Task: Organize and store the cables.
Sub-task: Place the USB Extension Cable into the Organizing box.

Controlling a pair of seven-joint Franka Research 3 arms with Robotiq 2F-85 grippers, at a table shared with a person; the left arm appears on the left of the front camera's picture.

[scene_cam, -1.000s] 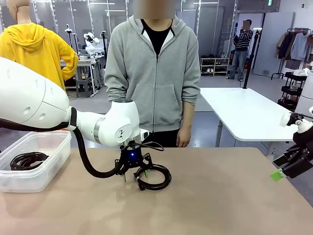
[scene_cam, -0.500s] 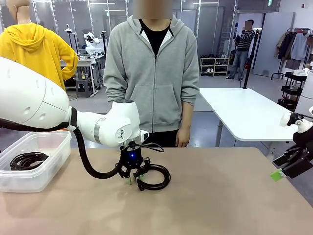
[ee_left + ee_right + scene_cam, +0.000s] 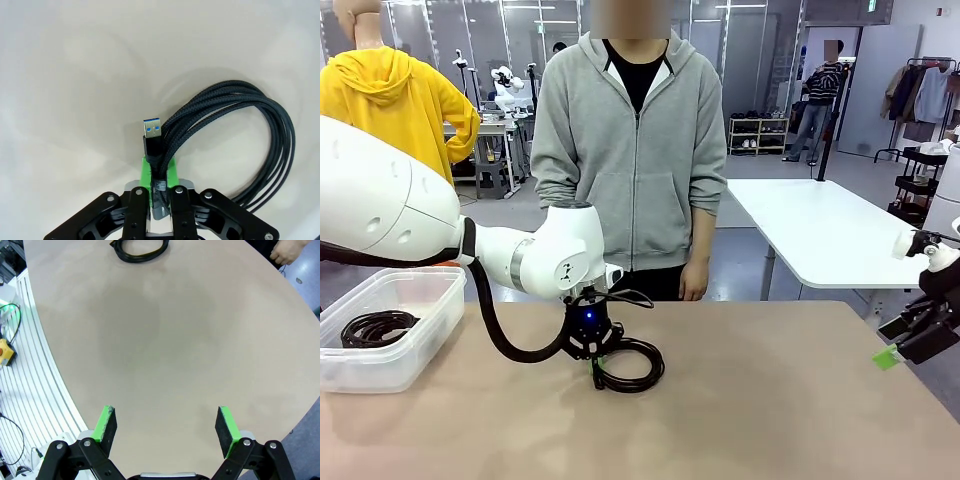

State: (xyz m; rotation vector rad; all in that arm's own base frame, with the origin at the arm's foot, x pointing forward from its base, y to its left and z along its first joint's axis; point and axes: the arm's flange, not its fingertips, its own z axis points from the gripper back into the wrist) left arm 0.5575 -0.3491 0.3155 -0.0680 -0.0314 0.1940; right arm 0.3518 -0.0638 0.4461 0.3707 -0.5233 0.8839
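Note:
A black braided cable [image 3: 632, 366] lies coiled on the tan table, just left of centre. My left gripper [image 3: 592, 354] stands over the coil's left edge, shut on it. The left wrist view shows the green pads [image 3: 171, 170] clamped on the cable's strands [image 3: 270, 130] right behind a blue USB plug [image 3: 152, 131]. Another coiled cable [image 3: 378, 327] rests inside the clear plastic box [image 3: 432, 335] at the table's left. My right gripper [image 3: 900, 347] hangs open at the right edge, holding nothing. Its own view shows the open fingers [image 3: 167, 426] above bare table, with the coil [image 3: 140, 249] far off.
A person in a grey hoodie stands at the far edge behind the coil, one hand [image 3: 695, 286] hanging at the side. The left arm's black hose [image 3: 505, 345] loops down over the table. A white table [image 3: 820, 230] stands behind on the right.
My left gripper's fingers went from open around the coil's edge to shut on it. The coil shifted slightly left. The right arm stayed still.

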